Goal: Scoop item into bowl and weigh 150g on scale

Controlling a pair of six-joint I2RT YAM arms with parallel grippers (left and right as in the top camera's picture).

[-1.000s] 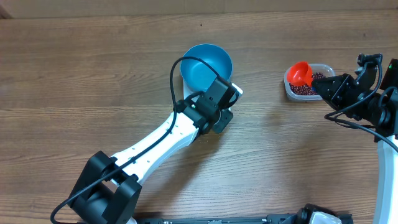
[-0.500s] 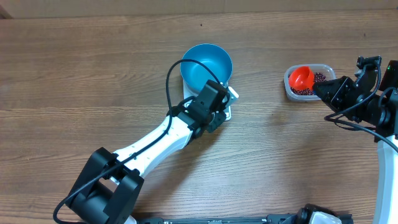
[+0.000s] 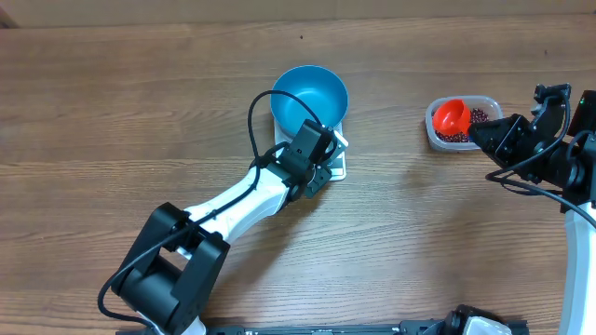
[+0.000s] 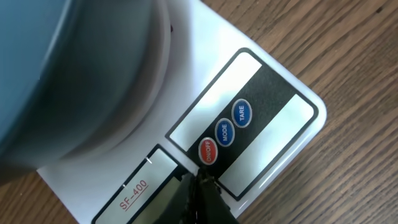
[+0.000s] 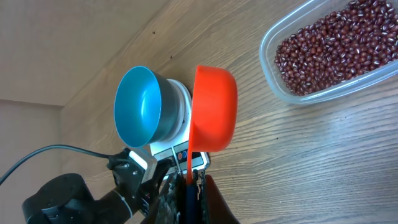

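Overhead: the bowl (image 3: 310, 93) sits on the scale (image 3: 337, 170), mid-frame, with the clenched left gripper (image 3: 326, 156) at its lower edge. Left wrist: the closed tips are just short of the red button (image 4: 208, 151). Right wrist: the right gripper (image 5: 189, 180) grasps the red scoop (image 5: 214, 109); the beans (image 5: 336, 43) lie upper right.

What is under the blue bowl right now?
The white scale sits under the blue bowl, and its button strip pokes out at one edge. The bowl covers most of the scale's top, so anything else beneath cannot be seen.

The deep blue bowl (image 3: 310, 93) stands upright on the white scale (image 4: 205, 56), with the red-brown beans (image 5: 336, 46) heaped well apart.
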